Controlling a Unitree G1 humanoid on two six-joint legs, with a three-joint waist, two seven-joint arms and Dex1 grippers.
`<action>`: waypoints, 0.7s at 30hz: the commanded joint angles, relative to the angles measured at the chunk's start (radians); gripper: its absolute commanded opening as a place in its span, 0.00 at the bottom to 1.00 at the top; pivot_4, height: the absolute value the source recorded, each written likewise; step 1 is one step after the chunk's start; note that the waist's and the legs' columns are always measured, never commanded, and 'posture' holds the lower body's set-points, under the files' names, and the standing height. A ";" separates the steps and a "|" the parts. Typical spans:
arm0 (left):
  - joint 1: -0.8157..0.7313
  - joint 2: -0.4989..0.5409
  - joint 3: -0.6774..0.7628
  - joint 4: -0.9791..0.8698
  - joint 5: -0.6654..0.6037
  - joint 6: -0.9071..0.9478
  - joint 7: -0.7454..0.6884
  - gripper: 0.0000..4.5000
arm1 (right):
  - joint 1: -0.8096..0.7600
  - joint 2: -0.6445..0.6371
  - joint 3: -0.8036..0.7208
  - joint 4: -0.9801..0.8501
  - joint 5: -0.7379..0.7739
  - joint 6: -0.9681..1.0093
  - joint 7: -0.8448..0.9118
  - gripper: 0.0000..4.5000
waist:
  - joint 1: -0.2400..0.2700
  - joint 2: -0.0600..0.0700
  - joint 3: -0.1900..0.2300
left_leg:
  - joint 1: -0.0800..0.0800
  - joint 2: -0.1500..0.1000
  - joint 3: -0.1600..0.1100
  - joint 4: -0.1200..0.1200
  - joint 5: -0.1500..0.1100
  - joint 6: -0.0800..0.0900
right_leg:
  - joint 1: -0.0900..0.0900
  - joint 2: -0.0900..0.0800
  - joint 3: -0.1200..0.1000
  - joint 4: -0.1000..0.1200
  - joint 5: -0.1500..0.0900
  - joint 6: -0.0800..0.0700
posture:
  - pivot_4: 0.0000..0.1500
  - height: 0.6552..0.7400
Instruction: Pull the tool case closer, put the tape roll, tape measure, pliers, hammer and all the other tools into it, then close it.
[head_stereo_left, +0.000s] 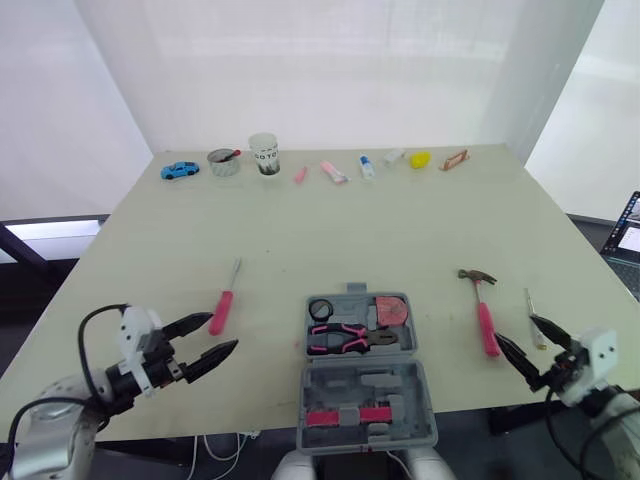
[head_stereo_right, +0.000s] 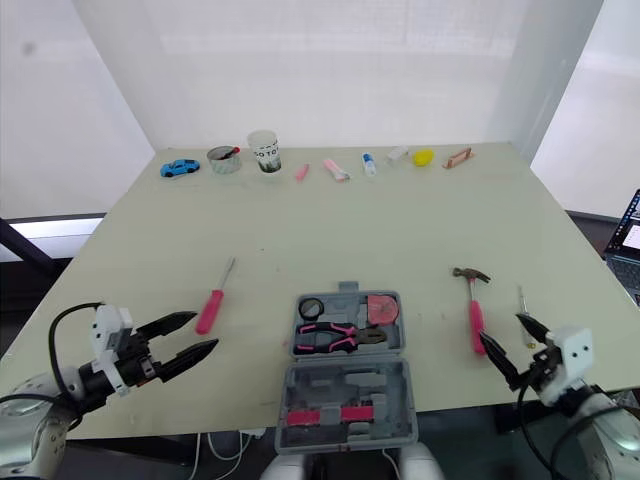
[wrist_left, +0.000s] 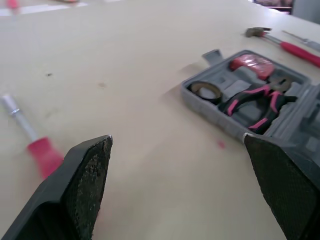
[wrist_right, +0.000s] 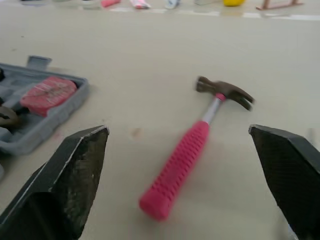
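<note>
**Case open at the near edge, hammer and screwdrivers outside it**

Nearest, both claws hover over the front edge of the table (head_stereo_left: 330, 230). The left gripper (head_stereo_left: 222, 333) is at the near left with its two black fingers spread and nothing between them. The right gripper (head_stereo_left: 515, 330) is at the near right, also spread and empty.

Between them the grey tool case (head_stereo_left: 415, 390) lies open. Its lid is folded toward the robot and reaches the table edge, with a pink piece (head_stereo_left: 345, 415) clipped inside. In the tray half just beyond sit the pliers (head_stereo_left: 345, 338), the tape roll (head_stereo_left: 320, 308) at the far left corner and the red tape measure (head_stereo_left: 392, 310) at the far right.

Right of the case lies the hammer (head_stereo_left: 487, 325), pink handle toward the robot and head away. A thin silver tool (head_stereo_right: 521, 300) lies just to the right of it, close to the right claw. Left of the case lies a pink-handled screwdriver (head_stereo_left: 223, 308), near the left claw.

Along the far edge stands a row of small things, among them a blue toy car (head_stereo_left: 179, 170), a cup (head_stereo_left: 264, 154) and a yellow object (head_stereo_left: 420, 159).
</note>
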 joint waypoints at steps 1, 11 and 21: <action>0.028 -0.009 0.059 -0.023 -0.007 -0.034 0.035 1.00 | 0.036 0.007 -0.053 0.006 0.018 -0.046 -0.004 0.99 | 0.000 0.000 0.000 | 0.000 0.000 0.000 0.000 0.000 0.000 | 0.000 0.000 0.000 0.000 0.000 0.000 | 1.00 1.00; 0.115 0.037 0.168 0.124 0.001 -0.105 0.007 1.00 | 0.160 0.016 -0.174 0.079 0.050 -0.084 -0.011 0.99 | -0.001 0.000 0.000 | 0.000 0.004 0.000 -0.001 0.000 0.000 | -0.002 -0.001 0.000 -0.002 0.000 -0.001 | 1.00 1.00; 0.121 0.049 0.044 0.041 0.051 -0.147 -0.100 1.00 | 0.223 -0.075 -0.084 -0.073 0.065 0.041 0.103 0.99 | 0.000 0.000 0.000 | 0.001 0.004 0.000 -0.002 -0.001 -0.001 | -0.002 -0.013 -0.002 -0.002 0.001 -0.003 | 1.00 1.00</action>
